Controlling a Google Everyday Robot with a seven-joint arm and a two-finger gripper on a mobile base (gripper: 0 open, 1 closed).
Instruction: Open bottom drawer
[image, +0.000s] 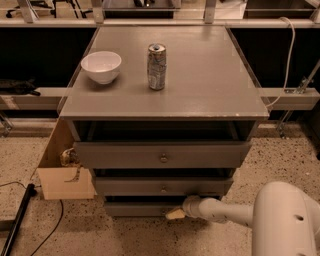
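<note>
Speckled floor (125, 234) lies under the grey table (210, 75), whose bottom drawer (135, 208) sits lowest, its thin front running left to right. The end effector (175, 214), reaching from the right, is at that front's middle, so the pull would likely be straight outward. Its grip cannot be told.

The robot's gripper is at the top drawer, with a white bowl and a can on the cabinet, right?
Not quite: the camera view shows the gripper at the bottom drawer, not the top one. The white bowl and can do stand on the cabinet top.
</note>
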